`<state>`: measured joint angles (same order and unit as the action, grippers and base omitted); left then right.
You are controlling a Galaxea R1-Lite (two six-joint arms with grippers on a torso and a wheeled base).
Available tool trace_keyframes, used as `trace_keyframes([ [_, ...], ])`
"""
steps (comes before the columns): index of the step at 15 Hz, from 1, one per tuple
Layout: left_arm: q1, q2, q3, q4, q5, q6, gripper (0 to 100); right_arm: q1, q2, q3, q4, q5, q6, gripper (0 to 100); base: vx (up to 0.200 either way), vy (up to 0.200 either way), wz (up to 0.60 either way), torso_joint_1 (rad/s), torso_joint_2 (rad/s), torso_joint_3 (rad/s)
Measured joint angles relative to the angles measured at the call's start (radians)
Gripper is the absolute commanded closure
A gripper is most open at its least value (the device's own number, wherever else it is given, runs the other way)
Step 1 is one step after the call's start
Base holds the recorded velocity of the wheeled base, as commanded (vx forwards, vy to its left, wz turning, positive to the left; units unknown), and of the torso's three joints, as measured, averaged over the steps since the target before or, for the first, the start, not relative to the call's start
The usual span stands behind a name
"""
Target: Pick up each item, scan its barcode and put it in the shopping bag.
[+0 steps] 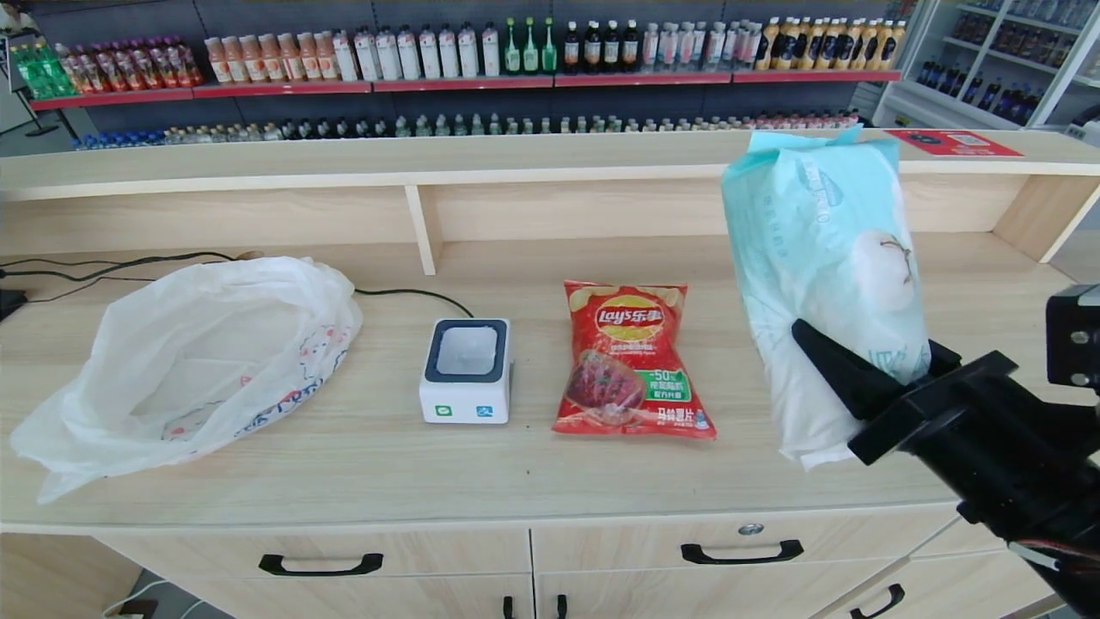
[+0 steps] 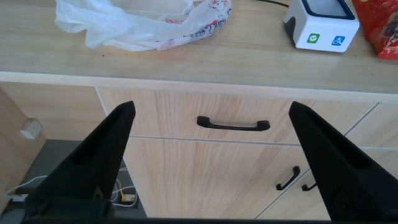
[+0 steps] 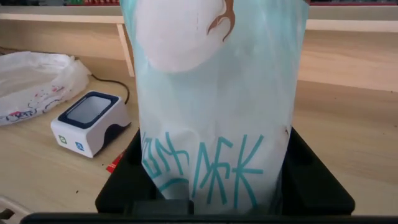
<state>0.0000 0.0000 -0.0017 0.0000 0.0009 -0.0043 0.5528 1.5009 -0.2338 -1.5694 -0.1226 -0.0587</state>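
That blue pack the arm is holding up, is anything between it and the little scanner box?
Only the red chip bag, lying flat on the counter between the blue pack in the right tool and the scanner. The pack is held up off the counter, so it could probably pass over.

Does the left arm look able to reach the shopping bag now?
Probably yes: the left pincer is open and empty, below the counter edge, and nothing blocks the shopping bag.

Bare counter (image 1: 387,464) between shopping bag (image 1: 198,361) and scanner (image 1: 465,370), chips (image 1: 632,361) just beside scanner
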Motion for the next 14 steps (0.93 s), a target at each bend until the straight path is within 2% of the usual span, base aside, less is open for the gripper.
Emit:
trace_keyframes([
  [4,0.000,0.000,0.000,0.000,0.000,0.000,0,0.028,-0.047,-0.009,0.000,0.046,0.131,100,0.000,0.000,0.00,0.000,0.00,0.000],
  [10,0.000,0.000,0.000,0.000,0.000,0.000,0,0.039,-0.109,-0.007,0.000,0.276,0.601,100,0.000,0.000,0.00,0.000,0.00,0.000],
  [14,0.000,0.000,0.000,0.000,0.000,0.000,0,0.074,-0.132,-0.010,0.000,0.299,0.854,100,0.000,0.000,0.00,0.000,0.00,0.000],
])
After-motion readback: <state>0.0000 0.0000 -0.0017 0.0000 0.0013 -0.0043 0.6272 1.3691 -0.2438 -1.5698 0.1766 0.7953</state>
